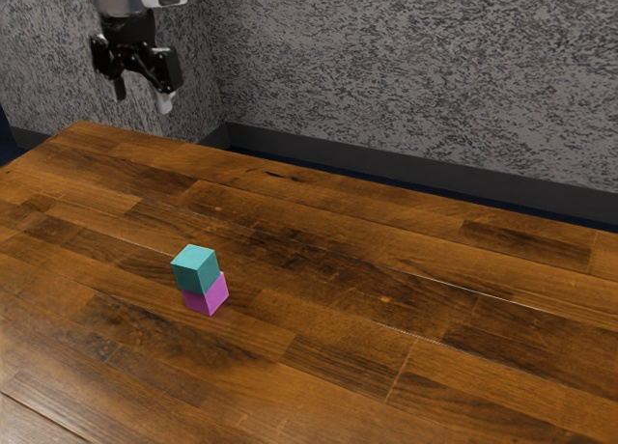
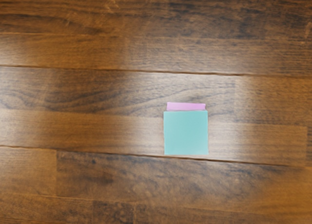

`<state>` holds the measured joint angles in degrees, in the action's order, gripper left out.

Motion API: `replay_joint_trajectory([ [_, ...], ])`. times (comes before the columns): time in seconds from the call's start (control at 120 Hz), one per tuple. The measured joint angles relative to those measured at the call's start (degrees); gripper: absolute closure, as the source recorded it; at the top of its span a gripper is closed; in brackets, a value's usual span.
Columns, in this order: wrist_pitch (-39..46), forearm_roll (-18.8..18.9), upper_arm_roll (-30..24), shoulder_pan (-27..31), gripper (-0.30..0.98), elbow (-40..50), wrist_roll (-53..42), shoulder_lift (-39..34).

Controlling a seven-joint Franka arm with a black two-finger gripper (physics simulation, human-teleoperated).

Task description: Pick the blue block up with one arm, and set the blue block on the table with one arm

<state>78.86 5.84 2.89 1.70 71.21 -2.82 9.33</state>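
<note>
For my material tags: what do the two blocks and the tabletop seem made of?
Tabletop: wood planks, apparently varnished, from the grain and soft glare.
Blue block and pink block: matte, evenly coloured, no visible grain; perhaps plastic or painted wood, I can't tell which.

Your arm [image 1: 123,0]: exterior view's upper left | your gripper [image 1: 142,104]: raised, pointing down | your gripper's fingers [image 1: 164,102]: spread well apart

Teal block [image 1: 195,269], magenta block [image 1: 209,297], brown table [image 1: 386,319] (streaky)

Blue block [image 1: 196,268] atop pink block [image 1: 209,299]
</note>
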Motion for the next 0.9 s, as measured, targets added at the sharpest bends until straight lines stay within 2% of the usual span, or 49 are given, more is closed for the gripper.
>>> replay_joint_trajectory([
  [0.15, 1.23, -0.56, 0.46, -0.06, 0.0, 2.28, 0.33, -0.21],
  [0.275, 8.7, -2.33, 0.16, -0.08, 0.0, 22.99, 0.62, -6.77],
  [0.375, 18.4, -3.93, -0.36, 0.02, 0.0, 36.53, 0.79, -10.91],
  [0.425, 23.09, -4.38, -0.42, -0.12, 0.0, 40.59, 0.89, -11.5],
  [0.667, 37.83, -4.97, -0.22, -0.98, 0.0, 48.72, 1.12, -10.14],
  [0.9, 45.13, -4.08, 0.76, -1.89, 0.0, 49.15, 0.96, -6.93],
])
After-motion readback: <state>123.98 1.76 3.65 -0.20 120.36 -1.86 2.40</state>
